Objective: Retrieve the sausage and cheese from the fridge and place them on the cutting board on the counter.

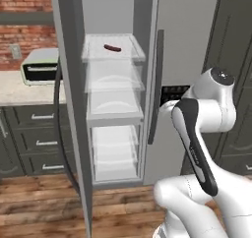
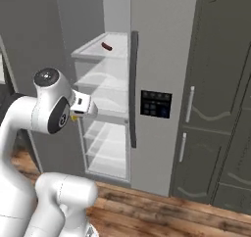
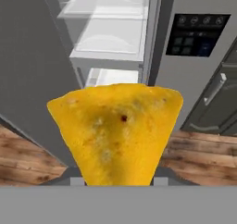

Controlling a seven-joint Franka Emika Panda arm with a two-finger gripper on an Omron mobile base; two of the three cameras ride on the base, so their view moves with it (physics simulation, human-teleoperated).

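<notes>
The cheese [image 3: 115, 130], a bright yellow wedge, looms close in the hand view, and my gripper [image 2: 77, 113] is shut on it in front of the open fridge [image 2: 162, 59]. A sliver of yellow shows under the hand in the right base view. The sausage [image 1: 112, 47], a dark red-brown link, lies on the fridge's top translucent shelf [image 1: 135, 52]. In the right base view the sausage [image 2: 106, 46] is on that same shelf, above and beyond the hand. The counter [image 1: 15, 87] shows at the left. The cutting board is out of view.
The fridge door [image 1: 69, 94] stands swung open between the shelves and the counter. A toaster oven [image 1: 40, 67] sits on the counter by the brick wall. Dark grey tall cabinets [image 2: 220, 94] stand right of the fridge. The floor is wood.
</notes>
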